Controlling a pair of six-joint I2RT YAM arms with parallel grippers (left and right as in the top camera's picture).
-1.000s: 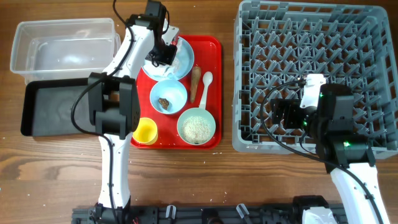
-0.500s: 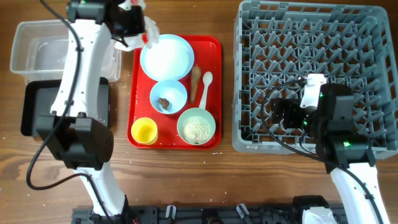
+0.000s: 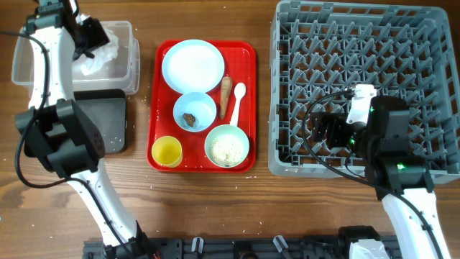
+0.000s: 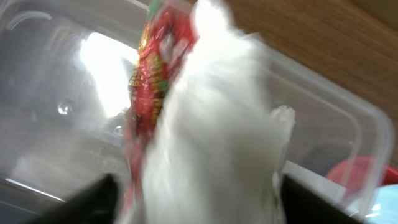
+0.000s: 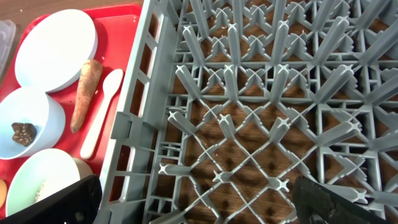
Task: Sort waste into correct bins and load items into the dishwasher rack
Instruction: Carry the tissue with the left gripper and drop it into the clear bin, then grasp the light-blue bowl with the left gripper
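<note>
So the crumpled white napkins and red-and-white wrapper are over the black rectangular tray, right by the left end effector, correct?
No: the overhead view shows the crumpled white napkins and red-and-white wrapper over the clear plastic rectangular tub, not the black rectangular tray, right by the left end effector.

A tub [image 3: 20, 68] sits far left, a shallow tray [image 3: 111, 129] before it. A serving tray [image 3: 250, 93] lies centre, the rack [image 3: 359, 43] right.
</note>
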